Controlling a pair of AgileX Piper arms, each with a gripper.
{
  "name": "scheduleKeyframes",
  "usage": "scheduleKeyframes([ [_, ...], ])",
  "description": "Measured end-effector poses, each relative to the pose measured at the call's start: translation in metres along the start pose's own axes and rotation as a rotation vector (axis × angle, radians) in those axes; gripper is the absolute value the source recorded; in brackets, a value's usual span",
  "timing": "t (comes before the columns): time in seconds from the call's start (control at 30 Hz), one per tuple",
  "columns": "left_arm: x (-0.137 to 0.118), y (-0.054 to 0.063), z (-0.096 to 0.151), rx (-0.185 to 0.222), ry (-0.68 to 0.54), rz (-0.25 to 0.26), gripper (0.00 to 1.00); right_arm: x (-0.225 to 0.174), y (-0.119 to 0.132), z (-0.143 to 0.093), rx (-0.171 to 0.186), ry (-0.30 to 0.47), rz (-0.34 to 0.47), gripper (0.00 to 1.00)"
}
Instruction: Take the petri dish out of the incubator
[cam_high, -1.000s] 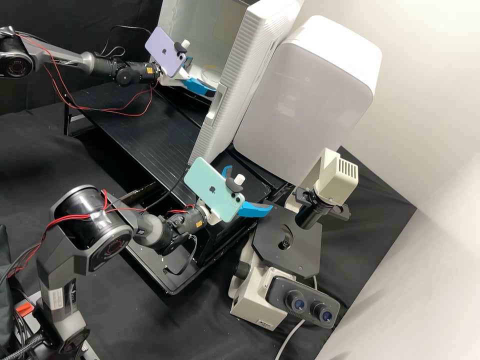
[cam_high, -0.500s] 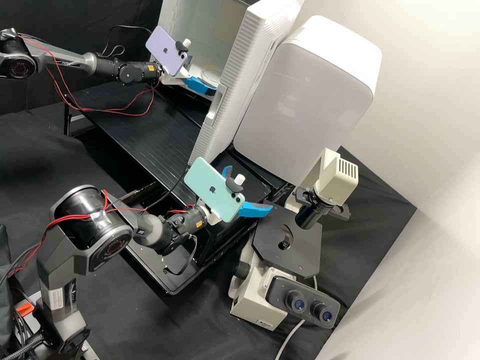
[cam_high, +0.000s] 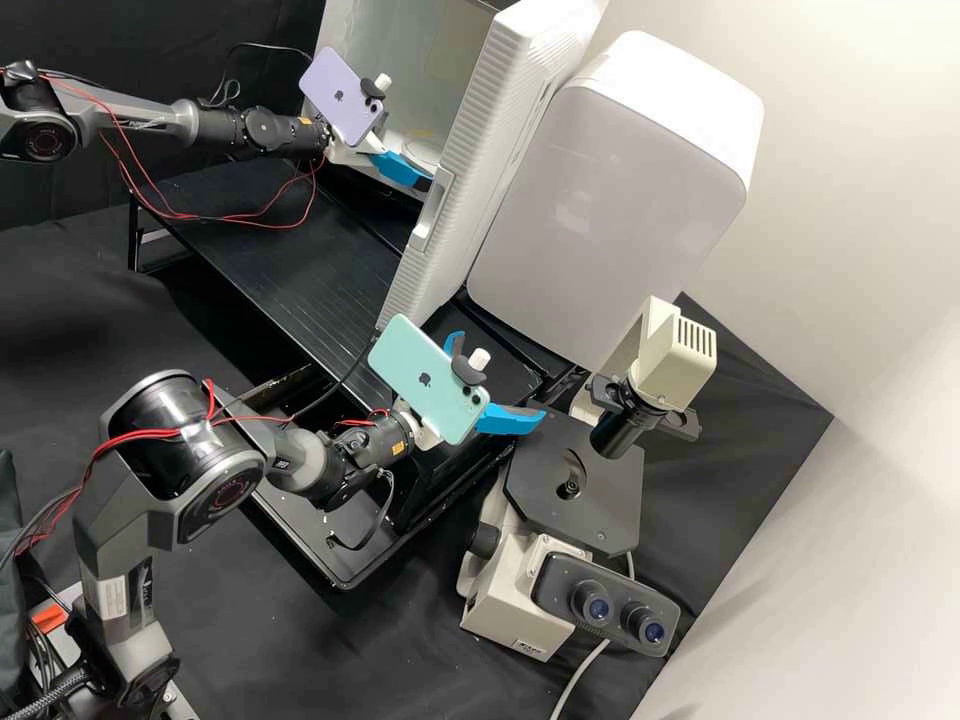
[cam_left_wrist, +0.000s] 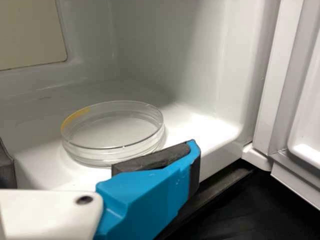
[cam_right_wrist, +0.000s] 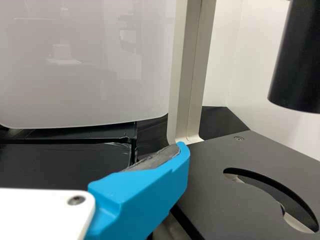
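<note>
High view: the left claw (cam_high: 405, 168) stands open at the mouth of the incubator (cam_high: 385, 60); the petri dish (cam_high: 425, 150) lies just beyond it on the inner floor. The right claw (cam_high: 497, 380), open too, is well apart, by the microscope (cam_high: 520, 600). Left wrist view: the dish lies flat, straight ahead, near. Right wrist view: that claw faces the microscope's stage (cam_right_wrist: 240, 165).

Microscope (cam_high: 575, 500) stands on black cloth (cam_high: 300, 640), eyepieces (cam_high: 612, 610) toward camera; its black stage (cam_right_wrist: 250, 185) has a curved slot. Slatted black bench (cam_high: 290, 270) behind. White wall (cam_high: 850, 200) beyond.
</note>
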Motion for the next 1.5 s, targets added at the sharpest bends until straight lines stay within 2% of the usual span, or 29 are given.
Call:
scheduleKeyframes([
  [0.07,0.001,0.001,0.000,-0.011,0.000,-0.001,1.00,0.000,0.000,0.000,0.000,0.000,0.000,1.00],
  [0.23,0.001,0.002,0.002,-0.009,-0.011,0.000,1.00,0.000,0.000,0.000,0.000,0.000,0.000,1.00],
  [0.33,0.001,-0.003,0.002,-0.006,-0.014,-0.005,1.00,0.000,0.000,0.000,0.000,0.000,0.000,1.00],
  [0.5,-0.003,-0.010,0.001,-0.008,-0.013,0.018,1.00,0.000,0.000,0.000,0.000,0.000,0.000,1.00],
  [0.53,-0.005,-0.011,0.002,0.003,-0.019,0.017,1.00,0.000,0.000,0.000,0.000,0.000,0.000,1.00],
  [0.67,-0.015,-0.010,0.004,-0.026,-0.038,0.020,1.00,0.000,0.000,0.000,0.000,0.000,0.000,1.00],
  [0.77,-0.023,-0.008,0.007,-0.073,-0.057,0.016,1.00,0.000,0.000,0.000,0.000,0.000,0.000,1.00],
  [0.87,-0.027,-0.009,0.010,-0.085,-0.070,0.008,1.00,0.000,0.000,0.000,0.000,0.000,0.000,1.00],
  [0.97,-0.029,-0.005,0.011,-0.099,-0.075,0.015,1.00,0.000,0.000,0.000,0.000,0.000,0.000,1.00],
  [1.5,-0.034,0.020,0.015,-0.122,-0.091,0.078,1.00,0.000,0.000,0.000,0.000,0.000,0.000,1.00],
])
